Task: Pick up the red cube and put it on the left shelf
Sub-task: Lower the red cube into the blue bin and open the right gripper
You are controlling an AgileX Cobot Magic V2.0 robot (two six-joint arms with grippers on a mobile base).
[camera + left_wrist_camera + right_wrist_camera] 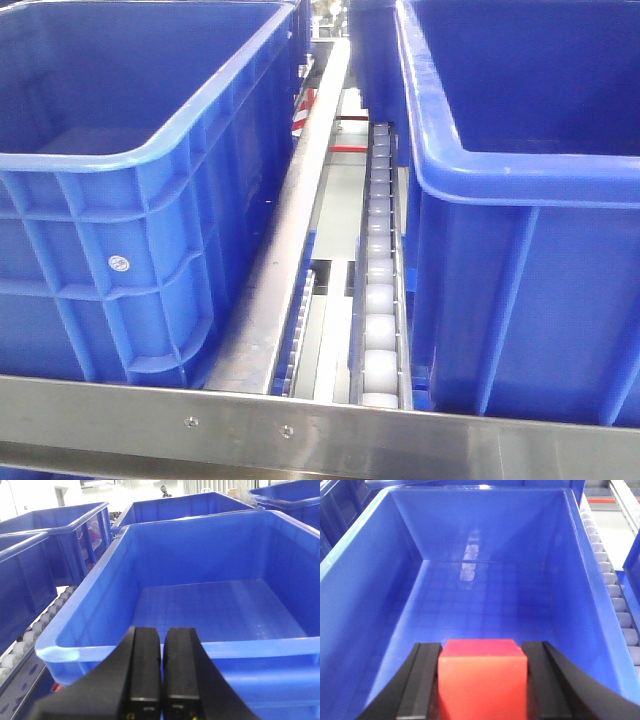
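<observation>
Boxes of blue plastic on every side. In the right wrist view, red cube squeezed between the two black fingers of the right gripper, touching both. Held up over the inside of a deep blue box, near its close end.

Left gripper pressed together on nothing, only a thin line between its black pads. Just by the near rim of a wide blue box.

In the front view, left box and right box side by side, white rollers in a line between them. Shiny metal rail across the bottom.
</observation>
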